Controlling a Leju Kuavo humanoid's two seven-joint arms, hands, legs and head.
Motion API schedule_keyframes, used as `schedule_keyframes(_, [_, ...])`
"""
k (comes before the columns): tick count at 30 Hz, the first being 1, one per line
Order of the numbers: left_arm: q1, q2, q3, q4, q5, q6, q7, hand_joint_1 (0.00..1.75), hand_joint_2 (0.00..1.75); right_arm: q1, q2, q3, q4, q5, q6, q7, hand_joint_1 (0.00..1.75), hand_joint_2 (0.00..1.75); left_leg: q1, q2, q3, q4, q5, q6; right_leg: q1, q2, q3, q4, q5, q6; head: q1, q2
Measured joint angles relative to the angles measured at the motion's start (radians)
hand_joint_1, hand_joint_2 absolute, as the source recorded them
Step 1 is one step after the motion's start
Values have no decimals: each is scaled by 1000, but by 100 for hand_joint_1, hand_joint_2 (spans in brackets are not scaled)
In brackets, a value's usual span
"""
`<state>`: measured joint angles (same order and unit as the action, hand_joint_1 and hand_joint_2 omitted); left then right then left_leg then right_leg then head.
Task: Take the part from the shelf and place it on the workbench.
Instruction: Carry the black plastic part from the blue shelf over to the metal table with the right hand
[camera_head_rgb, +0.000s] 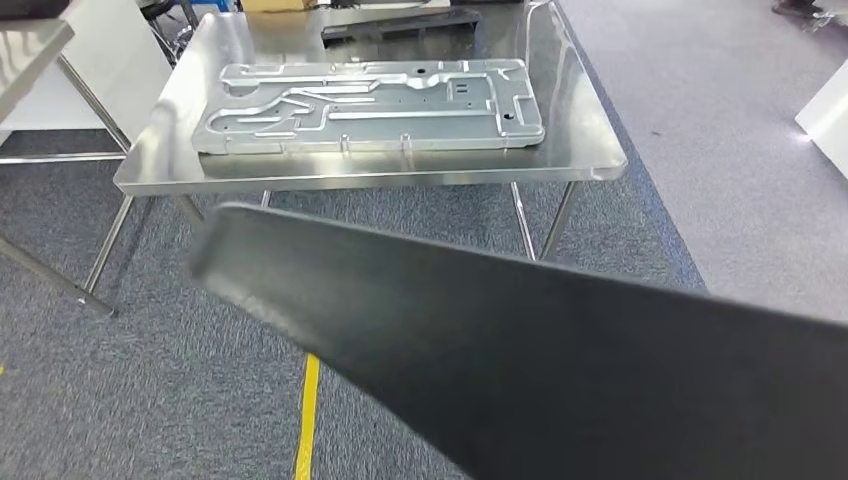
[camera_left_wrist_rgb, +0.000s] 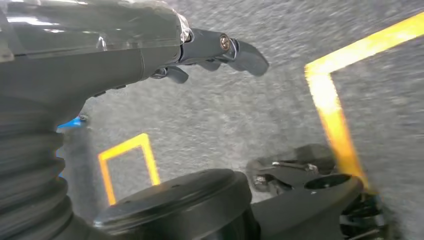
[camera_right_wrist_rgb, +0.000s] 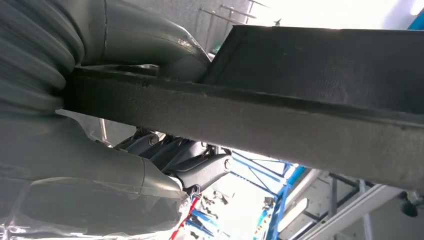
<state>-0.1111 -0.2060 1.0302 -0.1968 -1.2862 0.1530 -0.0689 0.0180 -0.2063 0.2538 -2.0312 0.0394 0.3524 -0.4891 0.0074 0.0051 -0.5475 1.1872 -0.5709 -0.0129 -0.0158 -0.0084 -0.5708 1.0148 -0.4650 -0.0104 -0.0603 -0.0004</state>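
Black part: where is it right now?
In the head view the black part slants across the foreground, short of the workbench. The right wrist view shows the right hand gripping it.

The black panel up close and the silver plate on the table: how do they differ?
The black panel is dark, matte and plain; the silver plate is shiny metal with raised ribs and holes. The panel is carried tilted above the carpet, gripped by the right hand; the plate lies flat on the table, untouched. Both are long, flat, thin pieces.
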Motion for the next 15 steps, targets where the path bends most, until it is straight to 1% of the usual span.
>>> schedule_keyframes(1, [-3, 0, 1, 0, 1, 0, -2, 0, 175, 0, 0, 0, 0, 0, 0, 0, 140, 175, 0, 0, -45, 61, -27, -2, 2, 0, 9, 0, -9, -3, 0, 0])
schedule_keyframes(2, [-7, 0, 2, 0, 2, 0, -4, 0, 175, 0, 0, 0, 0, 0, 0, 0, 140, 175, -1, 0, -82, 99, -56, -3, 3, 1, 20, 0, -19, -4, 0, 0])
schedule_keyframes(3, [-11, 0, 3, 0, 2, 0, -5, 0, 175, 0, 0, 0, 0, 0, 1, 0, 140, 175, -2, 0, -104, 107, -73, -1, 5, 2, 33, 0, -29, -5, 0, 0])
schedule_keyframes(4, [-12, 0, 4, 0, 3, 0, -5, 0, 175, 0, 0, 0, 0, 0, 1, 0, 140, 175, -3, 0, -112, 84, -67, 3, 6, 4, 48, 0, -41, -5, 0, 0])
schedule_keyframes(5, [-12, 0, 6, 0, 3, 0, -5, 0, 175, 0, 0, 0, 0, 0, 1, 0, 140, 175, -5, 0, -109, 36, -37, 10, 8, 6, 65, 0, -53, -5, 0, 0])
schedule_keyframes(7, [-9, 1, 10, 0, 3, 0, -6, 0, 175, 0, 0, 1, 0, 0, 2, 0, 140, 175, -12, -1, -96, -77, 75, 28, 11, 9, 92, -1, -75, -1, 0, 0])
schedule_keyframes(8, [-8, 1, 12, 0, 4, -1, -6, 0, 175, 0, 0, 1, 0, -1, 2, 1, 140, 175, -16, -3, -91, -113, 113, 34, 12, 11, 101, -2, -85, 3, 0, 0])
schedule_keyframes(9, [-8, 1, 14, 0, 4, -2, -6, 0, 175, -1, 0, 1, 0, -1, 3, 1, 140, 175, -20, -5, -88, -132, 136, 40, 13, 13, 110, -2, -92, 9, 0, 0])
schedule_keyframes(10, [-8, 2, 15, 0, 4, -3, -6, 0, 175, -1, 0, 2, -1, -1, 3, 1, 140, 175, -21, -7, -82, -138, 131, 45, 13, 15, 116, 3, -92, 17, 0, 0])
schedule_keyframes(11, [-9, 1, 15, 0, 3, -5, -6, 0, 175, -2, 0, 2, -2, -1, 3, 1, 140, 175, -20, -7, -68, -146, 129, 50, 13, 15, 116, 13, -88, 24, 0, 0])
schedule_keyframes(12, [-9, 1, 16, 0, 3, -6, -6, 0, 175, -3, 0, 2, -4, -1, 3, 1, 140, 175, -18, -8, -53, -157, 128, 55, 12, 14, 111, 36, -78, 30, 0, 0])
schedule_keyframes(13, [-8, 0, 16, 0, 2, -8, -5, 0, 175, -4, 0, 2, -5, -1, 4, 0, 140, 175, -15, -9, -35, -167, 125, 59, 10, 13, 91, 73, -69, 36, 0, 0])
schedule_keyframes(14, [-6, 0, 16, 0, 2, -9, -5, 0, 175, -6, 0, 3, -6, -1, 4, 0, 140, 175, -13, -9, -18, -177, 121, 61, 9, 13, 60, 123, -69, 40, 0, 0])
schedule_keyframes(15, [-4, 0, 16, 0, 3, -10, -5, 0, 175, -6, 1, 3, -7, -2, 5, 0, 140, 175, -12, -9, -6, -182, 114, 64, 6, 12, 19, 177, -80, 43, 0, 0])
